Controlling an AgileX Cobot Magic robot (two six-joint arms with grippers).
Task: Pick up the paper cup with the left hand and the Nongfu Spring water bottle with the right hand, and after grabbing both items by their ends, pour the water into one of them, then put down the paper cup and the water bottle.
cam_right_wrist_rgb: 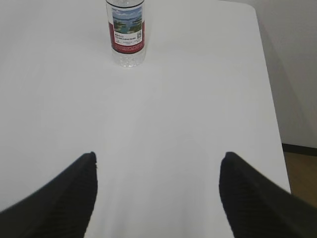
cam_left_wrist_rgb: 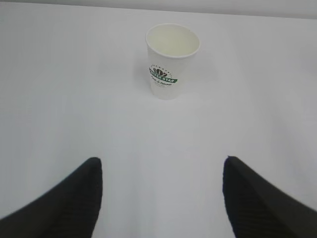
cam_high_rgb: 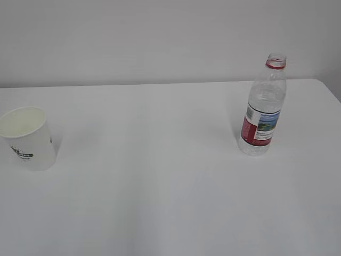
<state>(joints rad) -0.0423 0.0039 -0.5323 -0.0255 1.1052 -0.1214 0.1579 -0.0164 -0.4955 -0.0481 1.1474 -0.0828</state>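
Both pincers held wide, nothing gripped; paper cup at bench left edge to be approached centred, bottle likewise

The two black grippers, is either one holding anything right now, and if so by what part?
Nothing is held. The left gripper is open, short of the white paper cup; the right gripper is open, short of the clear plastic water bottle.

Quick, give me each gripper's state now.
Left gripper: open, empty, short of the cup.
Right gripper: open, empty, short of the bottle.
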